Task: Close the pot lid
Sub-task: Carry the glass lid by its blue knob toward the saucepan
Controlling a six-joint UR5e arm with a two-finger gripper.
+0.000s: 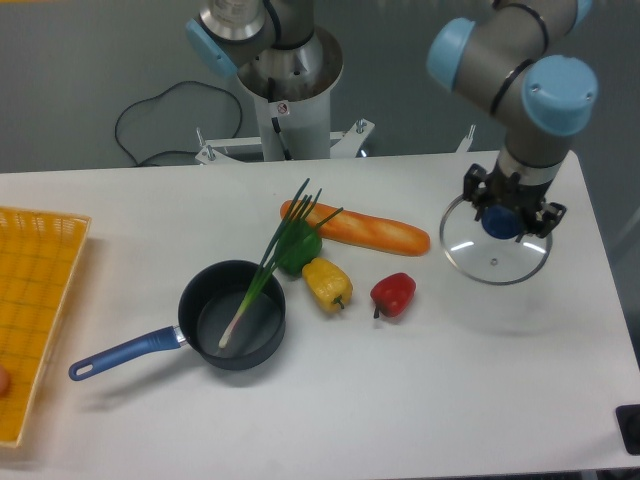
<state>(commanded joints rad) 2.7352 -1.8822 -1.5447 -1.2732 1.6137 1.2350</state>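
Hanging from the gripper (502,221), the lid (494,249) is sitting above the table (450,400), off to the right of the pot (232,316) and well apart from it; a faint shadow is showing on the white surface beneath the glass. The two fingers are clamping the blue knob at the lid's centre.

Lying between the lid and the pot are several foods. A long bread roll (360,228) is stretching across the table up and to the right of the pot, its right end near the lid's left rim. A green pepper (297,250) is sitting just beside the pot's upper right edge, a yellow pepper (327,283) is resting right of the pot, and a red pepper (393,293) is lying further right, below the roll.

A spring onion (265,272) is leaning out of the pot: its white end is resting on the dark bottom while its green leaves are reaching up over the rim, across the green pepper toward the roll. The pot's blue handle is pointing down and to the left. A yellow basket (40,300) is sitting far left of the pot at the table's edge.
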